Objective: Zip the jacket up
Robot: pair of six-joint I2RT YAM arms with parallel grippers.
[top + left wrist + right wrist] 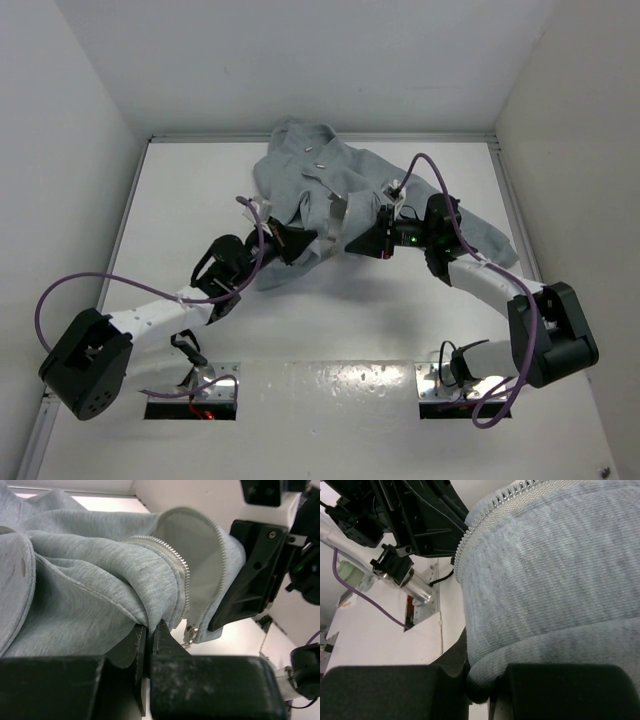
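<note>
The jacket (330,185) is lying on the white surface (340,330), at about 12 o'clock from its centre. The collar (300,135) is pointing to 12 o'clock and one sleeve (482,232) is reaching toward 3 o'clock. The front is standing open. In the left wrist view the two rows of zipper teeth (179,565) are curving apart around the pale lining (192,545), and the metal slider (189,632) is hanging at their low end.

The left jaws are clenched on the grey hem, just at 9 o'clock of the slider. The right jaws are clenched on a fold of the other front edge. In the right wrist view this fabric is filling most of the frame, with the teeth running along its 11 o'clock side.

Both pairs of jaws are coming close together at the jacket's 6 o'clock edge. The left arm (160,310) is reaching in from 7 o'clock and the right arm (490,280) from 4 o'clock. A purple cable (60,290) is looping beside the left arm.
</note>
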